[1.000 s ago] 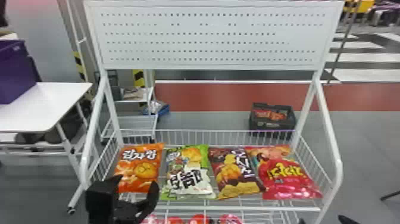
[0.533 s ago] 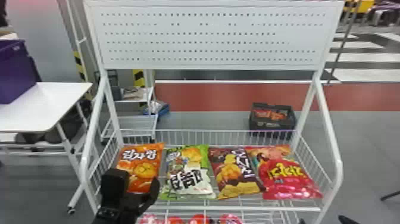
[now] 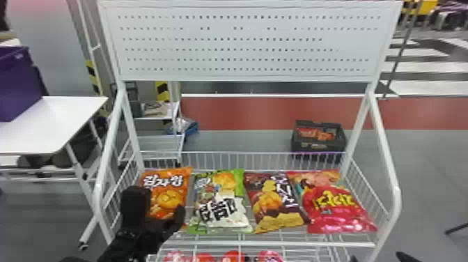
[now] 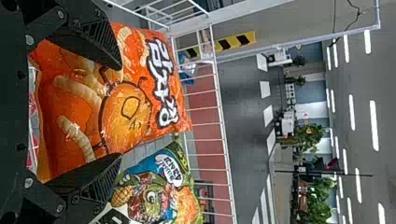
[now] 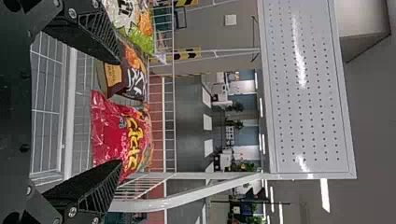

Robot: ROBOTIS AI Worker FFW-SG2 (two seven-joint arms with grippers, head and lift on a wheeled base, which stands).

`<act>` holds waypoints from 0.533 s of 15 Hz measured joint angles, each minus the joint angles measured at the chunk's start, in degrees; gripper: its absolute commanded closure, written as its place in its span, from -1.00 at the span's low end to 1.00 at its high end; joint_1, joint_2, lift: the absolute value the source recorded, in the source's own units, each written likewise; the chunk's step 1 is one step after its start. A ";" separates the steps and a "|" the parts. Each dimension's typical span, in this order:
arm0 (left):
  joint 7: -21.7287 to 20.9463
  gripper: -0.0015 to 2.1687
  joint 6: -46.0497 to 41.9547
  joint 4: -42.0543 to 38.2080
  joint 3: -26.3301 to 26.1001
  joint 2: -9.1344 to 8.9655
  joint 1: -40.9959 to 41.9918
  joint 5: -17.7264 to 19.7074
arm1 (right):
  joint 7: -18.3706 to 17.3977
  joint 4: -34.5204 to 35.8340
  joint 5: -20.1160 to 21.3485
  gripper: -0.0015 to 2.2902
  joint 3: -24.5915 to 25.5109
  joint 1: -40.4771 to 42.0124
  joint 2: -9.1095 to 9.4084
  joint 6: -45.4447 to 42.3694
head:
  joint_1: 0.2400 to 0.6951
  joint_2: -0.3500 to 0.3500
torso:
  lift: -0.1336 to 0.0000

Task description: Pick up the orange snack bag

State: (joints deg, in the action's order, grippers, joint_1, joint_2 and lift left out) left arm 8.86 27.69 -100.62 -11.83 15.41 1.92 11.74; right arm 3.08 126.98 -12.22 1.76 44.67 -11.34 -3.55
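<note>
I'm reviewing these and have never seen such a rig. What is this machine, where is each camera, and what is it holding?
It's a robot with two black arms, each with a two-fingered gripper. The head view looks forward and down; the two wrist views look out past each gripper, turned sideways. On a white wire shelf lie, from the robot's left, the orange snack bag, then green-and-white, brown and red packaging. The left gripper is open before the orange one; the right gripper is also open. Neither appears to hold anything.

The left claw [image 3: 158, 201], spread open, partly hides the orange snack bag [image 3: 168, 198] in the white wire basket [image 3: 278, 243].
</note>
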 measured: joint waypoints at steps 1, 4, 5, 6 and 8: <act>-0.10 -0.74 0.41 0.06 0.16 -0.02 -0.24 0.12 | 0.00 -0.04 0.00 -0.88 0.00 -0.06 0.00 0.00 | 0.14 0.00 | 1.00; -0.29 -0.69 1.33 0.53 0.47 -0.03 -0.80 0.21 | 0.00 -0.21 -0.06 -0.88 0.00 -0.28 0.00 0.00 | 0.14 0.00 | 1.00; -0.26 -0.69 1.70 0.91 0.53 -0.03 -1.07 0.21 | 0.00 -0.26 -0.06 -0.88 -0.01 -0.35 0.00 0.00 | 0.14 0.00 | 1.00; -0.25 -0.61 2.07 1.35 0.57 -0.03 -1.34 0.21 | 0.00 -0.30 -0.03 -0.88 -0.04 -0.41 0.00 0.00 | 0.14 0.00 | 1.00; -0.28 -0.48 2.31 1.91 0.59 -0.03 -1.61 0.22 | 0.00 -0.39 -0.03 -0.88 -0.08 -0.49 0.00 0.00 | 0.14 0.00 | 1.00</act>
State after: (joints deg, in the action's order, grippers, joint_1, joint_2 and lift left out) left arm 8.57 30.00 -98.71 -11.25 15.38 0.31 11.96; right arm 3.08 126.59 -12.24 1.67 44.18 -11.34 -3.55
